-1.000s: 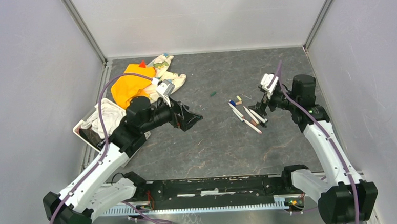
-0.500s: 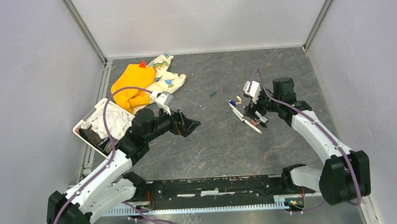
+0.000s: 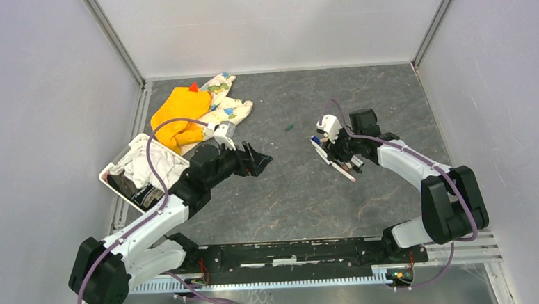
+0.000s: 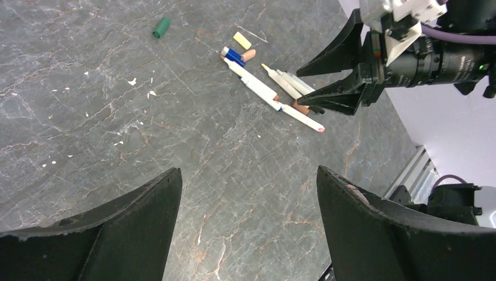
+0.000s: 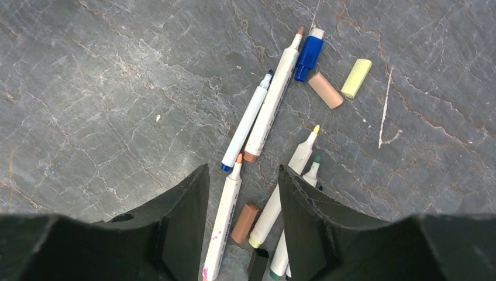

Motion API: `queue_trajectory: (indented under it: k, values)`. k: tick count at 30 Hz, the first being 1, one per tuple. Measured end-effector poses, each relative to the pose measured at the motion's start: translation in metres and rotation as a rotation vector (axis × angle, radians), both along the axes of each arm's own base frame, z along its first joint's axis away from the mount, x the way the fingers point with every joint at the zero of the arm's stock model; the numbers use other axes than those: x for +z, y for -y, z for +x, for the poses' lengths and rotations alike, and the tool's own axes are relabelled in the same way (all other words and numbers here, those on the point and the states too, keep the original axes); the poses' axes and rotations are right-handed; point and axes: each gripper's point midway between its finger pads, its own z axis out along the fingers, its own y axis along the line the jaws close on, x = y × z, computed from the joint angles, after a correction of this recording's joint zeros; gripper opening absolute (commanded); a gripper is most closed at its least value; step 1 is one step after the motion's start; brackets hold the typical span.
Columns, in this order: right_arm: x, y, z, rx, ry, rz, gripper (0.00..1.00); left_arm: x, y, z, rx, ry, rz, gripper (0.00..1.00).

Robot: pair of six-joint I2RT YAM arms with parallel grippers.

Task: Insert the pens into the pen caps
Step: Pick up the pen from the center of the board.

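The right gripper (image 5: 243, 170) is set half wide, tips down close to the table (image 3: 297, 199), and is clamped on nothing. In its gap lie the orange-tipped pen (image 5: 224, 208), just beside one finger (image 5: 175, 228), and the brown cap (image 5: 244, 223), loose next to that pen. The yellow-tipped pen (image 5: 294, 167) and the green-tipped pen (image 5: 313, 170) run back under the other finger, which hides part of each.

Just past the fingertips, the blue-ended pen (image 5: 245, 120) and the brown-tipped pen (image 5: 274, 96) lie side by side, touching. The blue cap (image 5: 309, 52) rests against the brown-tipped pen near its tip. The tan cap (image 5: 326, 89) lies just beside the blue cap, with the yellow cap (image 5: 356, 78) just beyond it. Both sit on no pen.

In the top view this cluster lies right of the table's centre, about midway between the near and far edges.

The left gripper (image 4: 248, 172) is spread wide and empty. It hangs above bare table left of centre, aimed at the pens and well apart from them. The green cap (image 4: 161, 26) lies alone between the two grippers, nearer the far edge.

The orange cloth (image 3: 174, 118) and the patterned cloth (image 3: 226, 102) are heaped in the far left corner. A white tray (image 3: 106, 176) holding a pale cloth sits at the left edge.
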Motion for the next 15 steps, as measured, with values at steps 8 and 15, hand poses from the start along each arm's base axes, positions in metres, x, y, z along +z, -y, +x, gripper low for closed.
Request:
queue_trajectory:
  k: [8, 15]
  values:
    - [-0.005, 0.006, -0.004, 0.024, -0.005, -0.043, 0.46, 0.015, -0.001, 0.003, 0.029, 0.044, -0.062, 0.89]
    - [-0.016, 0.014, -0.017, 0.049, -0.060, -0.079, 0.43, 0.012, -0.003, 0.002, 0.037, 0.044, -0.072, 0.89]
